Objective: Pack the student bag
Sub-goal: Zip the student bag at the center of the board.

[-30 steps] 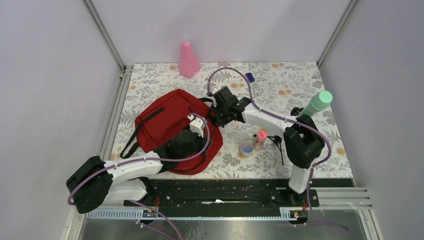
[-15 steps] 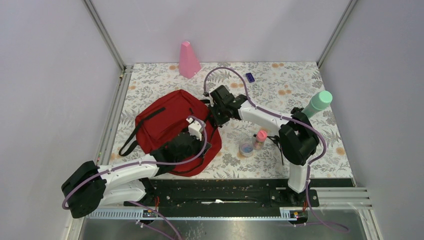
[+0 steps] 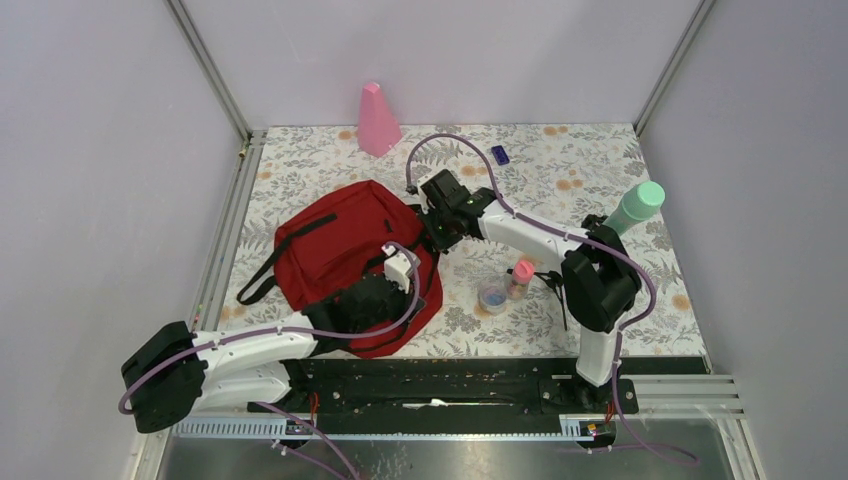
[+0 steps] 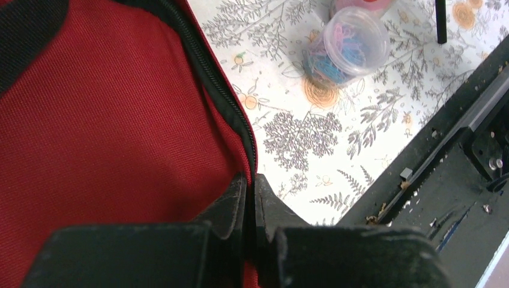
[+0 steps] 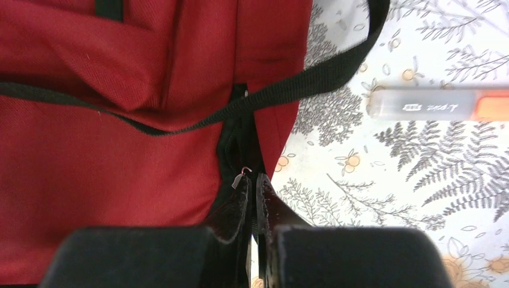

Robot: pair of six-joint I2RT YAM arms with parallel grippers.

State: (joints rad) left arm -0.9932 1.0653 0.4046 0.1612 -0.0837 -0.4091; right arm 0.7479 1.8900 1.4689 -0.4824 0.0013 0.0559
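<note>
Student bag [image 3: 335, 250]: dark red backpack, lying flat on floral table [image 3: 600, 160], left of centre.
Left gripper [image 4: 251, 181]: jaws together at zip trim [image 4: 219, 90]; whether fabric is caught, cannot tell.
Right gripper [image 5: 252, 180]: jaws together at metal zip pull [image 5: 243, 173].
Step, judged: opening zip. Hold trim taut, draw pull along track.
Hindrance: black strap [image 5: 312, 78] crosses track.
Nearby, unpacked: paper-clip tub [image 4: 348, 48], pink-capped bottle [image 3: 521, 274], green-capped bottle [image 3: 634, 207].
</note>
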